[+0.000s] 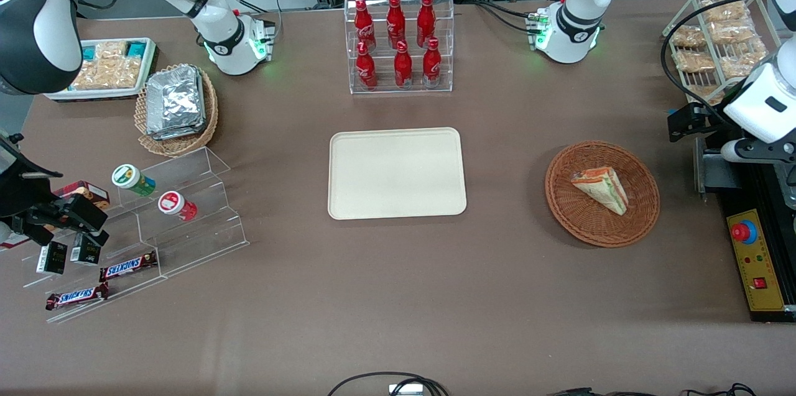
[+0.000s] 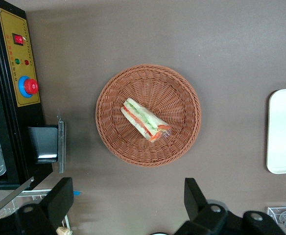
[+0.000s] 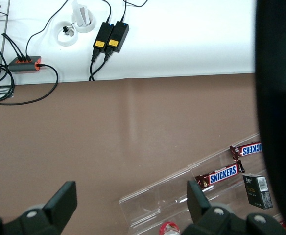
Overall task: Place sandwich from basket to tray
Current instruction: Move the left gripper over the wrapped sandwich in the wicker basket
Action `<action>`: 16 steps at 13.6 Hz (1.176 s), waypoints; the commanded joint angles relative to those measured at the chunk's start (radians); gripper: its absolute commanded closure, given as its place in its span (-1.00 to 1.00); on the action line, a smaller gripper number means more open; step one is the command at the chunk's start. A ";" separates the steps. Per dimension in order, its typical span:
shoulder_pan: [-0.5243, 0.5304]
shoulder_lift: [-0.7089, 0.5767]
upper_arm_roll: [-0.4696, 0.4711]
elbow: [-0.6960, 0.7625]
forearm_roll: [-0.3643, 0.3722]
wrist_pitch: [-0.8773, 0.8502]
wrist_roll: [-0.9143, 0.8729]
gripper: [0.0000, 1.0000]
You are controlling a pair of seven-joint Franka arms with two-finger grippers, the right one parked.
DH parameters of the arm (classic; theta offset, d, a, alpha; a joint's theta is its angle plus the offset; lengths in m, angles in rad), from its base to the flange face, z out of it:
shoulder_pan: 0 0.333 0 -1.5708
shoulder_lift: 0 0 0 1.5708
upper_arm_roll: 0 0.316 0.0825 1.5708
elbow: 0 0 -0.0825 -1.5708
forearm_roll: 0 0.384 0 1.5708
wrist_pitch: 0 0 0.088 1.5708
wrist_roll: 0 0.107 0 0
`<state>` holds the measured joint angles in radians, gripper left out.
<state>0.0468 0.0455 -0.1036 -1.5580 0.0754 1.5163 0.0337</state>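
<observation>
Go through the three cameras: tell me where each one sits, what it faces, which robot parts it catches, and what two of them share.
Front view: high up, facing both arm bases, looking down on the table with the tray, the basket and the sandwich.
Left wrist view: on the working arm, looking straight down at the basket and sandwich; its open gripper hangs above bare table beside the basket.
Right wrist view: on the parked arm, looking down at chocolate bars and cables.
Shared: front and left wrist views both show basket, sandwich and tray.
</observation>
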 commanded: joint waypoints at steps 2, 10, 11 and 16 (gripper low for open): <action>0.001 0.005 -0.005 0.013 0.000 -0.016 -0.008 -1.00; 0.001 0.027 -0.004 -0.127 -0.023 0.120 -0.138 -1.00; 0.001 0.025 -0.004 -0.169 -0.025 0.166 -0.176 -1.00; 0.001 0.028 -0.002 -0.365 -0.020 0.404 -0.337 -1.00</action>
<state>0.0467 0.0987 -0.1041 -1.8403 0.0577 1.8425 -0.2481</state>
